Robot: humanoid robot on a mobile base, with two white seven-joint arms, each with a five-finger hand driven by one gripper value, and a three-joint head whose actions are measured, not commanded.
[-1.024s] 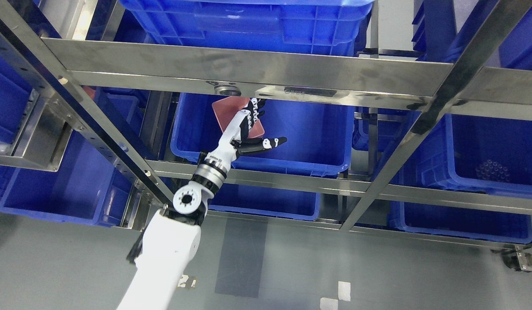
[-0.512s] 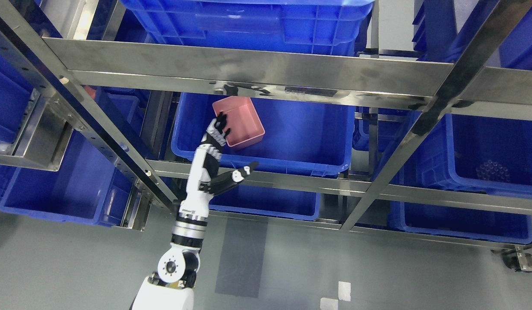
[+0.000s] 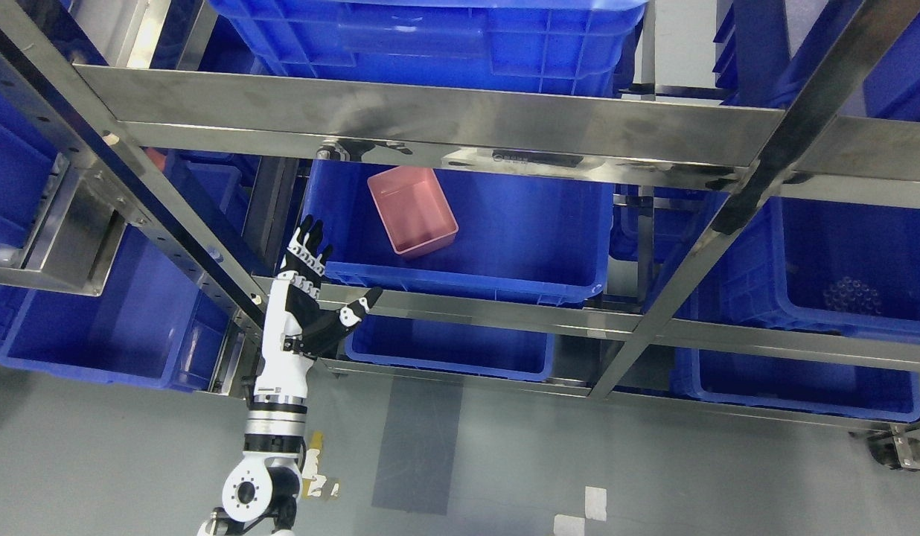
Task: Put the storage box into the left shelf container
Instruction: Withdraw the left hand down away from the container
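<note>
Steel shelf rack (image 3: 445, 119) over grey floor, blue bins on every level. My left hand (image 3: 304, 298) at lower left, in front of rack — fingers extended, thumb out to side, holding nothing. To its right I see pink storage box (image 3: 413, 210) resting tilted inside blue container (image 3: 519, 223) — well apart from hand.
</note>
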